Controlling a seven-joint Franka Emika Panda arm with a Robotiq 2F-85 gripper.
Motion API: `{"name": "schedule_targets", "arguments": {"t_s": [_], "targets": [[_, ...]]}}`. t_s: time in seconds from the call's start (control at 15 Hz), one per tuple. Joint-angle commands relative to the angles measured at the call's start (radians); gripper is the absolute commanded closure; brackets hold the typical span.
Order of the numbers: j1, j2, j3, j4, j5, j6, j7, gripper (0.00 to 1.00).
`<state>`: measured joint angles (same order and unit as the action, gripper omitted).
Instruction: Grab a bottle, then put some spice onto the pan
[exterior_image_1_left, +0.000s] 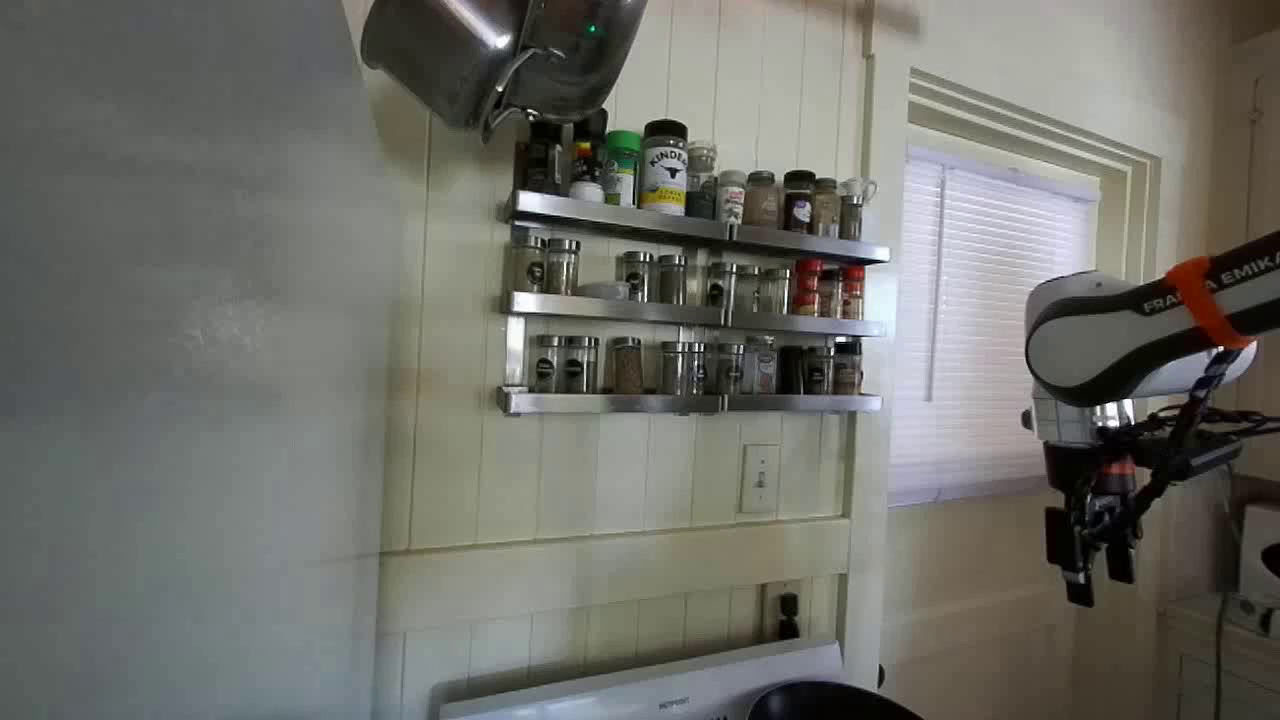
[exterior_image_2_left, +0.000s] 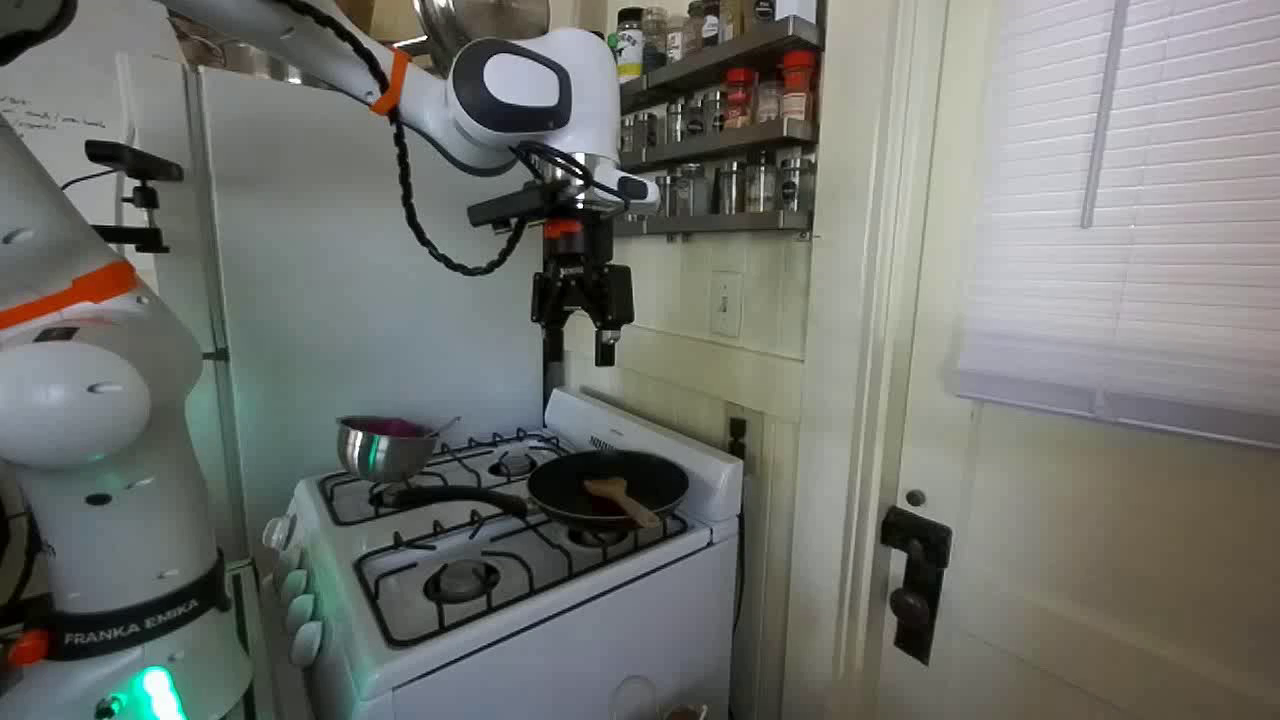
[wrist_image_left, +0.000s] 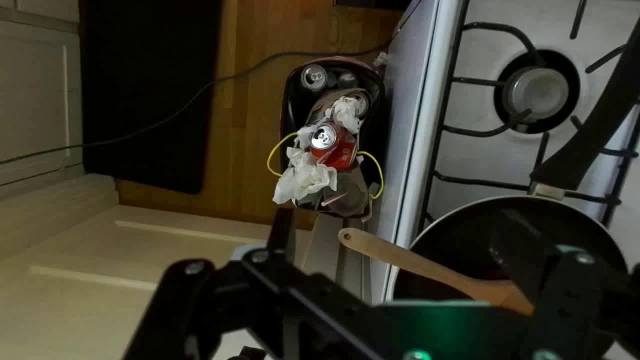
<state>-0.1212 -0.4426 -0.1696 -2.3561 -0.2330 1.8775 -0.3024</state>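
Note:
Many a spice bottle (exterior_image_1_left: 664, 185) and jar lines three steel shelves (exterior_image_1_left: 620, 219) on the wall; part of these shelves also shows in an exterior view behind my arm. The dark round pan (exterior_image_2_left: 560, 487) rests on a rear burner of the stove, and its curved rim (exterior_image_1_left: 820, 688) just shows at the bottom of an exterior view. My gripper (exterior_image_2_left: 580, 350) points down in the air above the pan, well apart from it. Its fingers stand apart, open, with nothing between them. In the wrist view the pan (wrist_image_left: 465, 230) lies below, partly hidden by a finger.
A wooden spatula (exterior_image_2_left: 618, 497) lies in the pan, its handle over the rim. A steel bowl (exterior_image_2_left: 370, 455) sits on the stove (exterior_image_2_left: 560, 620). Steel pots (exterior_image_1_left: 450, 60) hang near the top shelf. A bin (wrist_image_left: 345, 59) of cans stands beside the stove; a door (exterior_image_2_left: 1060, 560) is nearby.

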Motion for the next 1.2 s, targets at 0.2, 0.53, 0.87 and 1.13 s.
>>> {"name": "schedule_targets", "arguments": {"t_s": [0.2,0.53,0.87,1.13], "targets": [[0.003,0.0,-0.003,0.002,-0.001,-0.002,0.001,0.0],[0.003,0.0,-0.003,0.002,-0.001,-0.002,0.001,0.0],[0.011,-0.005,0.046,0.022,-0.024,0.062,0.077,0.0],[0.018,-0.006,0.135,0.058,-0.074,0.207,0.218,0.0]]}}
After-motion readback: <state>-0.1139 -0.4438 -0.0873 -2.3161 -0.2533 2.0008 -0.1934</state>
